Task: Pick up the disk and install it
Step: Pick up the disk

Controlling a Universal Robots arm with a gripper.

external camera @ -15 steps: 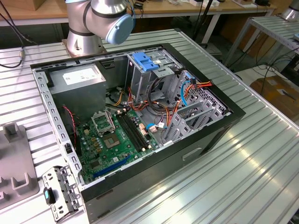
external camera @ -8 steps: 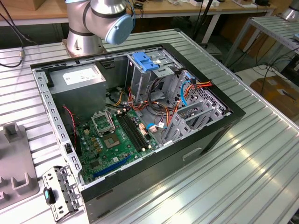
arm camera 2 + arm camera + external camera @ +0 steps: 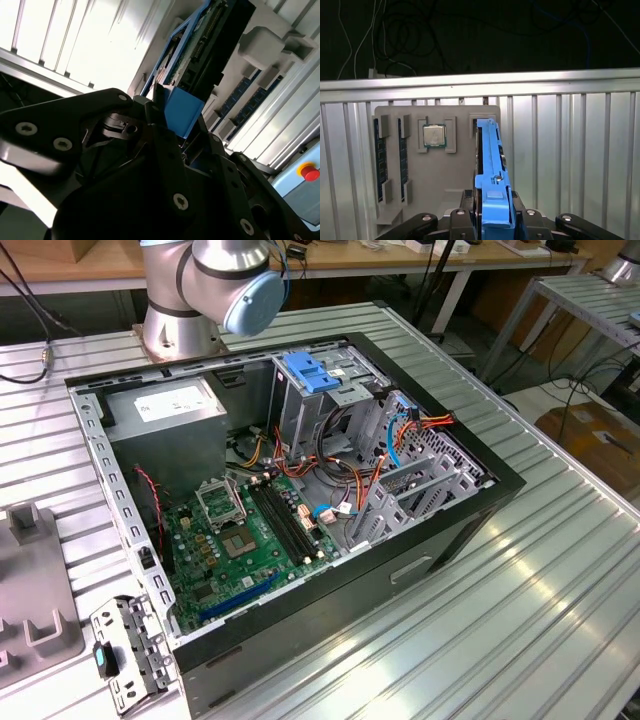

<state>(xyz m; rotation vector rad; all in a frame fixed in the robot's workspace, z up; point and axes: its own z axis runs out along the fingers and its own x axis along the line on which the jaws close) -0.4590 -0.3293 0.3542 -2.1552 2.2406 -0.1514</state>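
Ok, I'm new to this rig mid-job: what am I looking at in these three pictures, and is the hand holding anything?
One robot arm works on a ribbed metal table. The exterior view looks from off the arm at its base and an open computer case with its motherboard. Both wrist views ride on the arm, looking along the hand. There the hand is closed on the disk, a black drive with blue rails, held edge-on at a grey parts tray that also carries memory sticks and a processor chip.
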